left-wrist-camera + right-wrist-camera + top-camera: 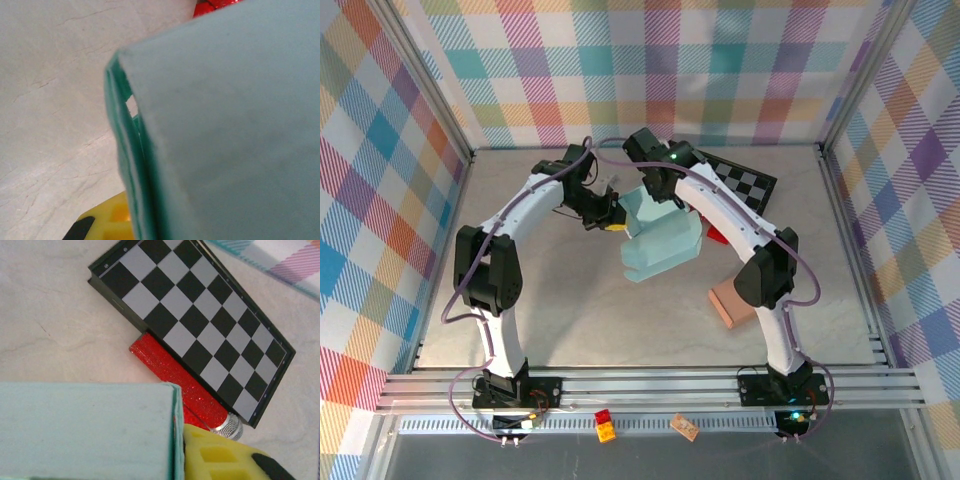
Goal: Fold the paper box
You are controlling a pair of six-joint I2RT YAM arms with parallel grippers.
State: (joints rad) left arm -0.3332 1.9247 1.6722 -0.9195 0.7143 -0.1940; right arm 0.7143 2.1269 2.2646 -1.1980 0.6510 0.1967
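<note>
Paper box [665, 248], pale teal, partly folded, lying at the centre of the table [580, 320] between my two arms; my left pincer [609, 217] against its far-left edge, my right pincer [665, 190] at its far edge; in both wrist views a box panel stands just beside one yellow finger [220, 457], the opposite finger hidden, so I cannot tell whether either pincer is wide, narrow or clamping paper; beyond the box, a chessboard [195, 320] with a red glitter tube [172, 375] touching its near side; tan block [733, 302] near my right arm.
</note>
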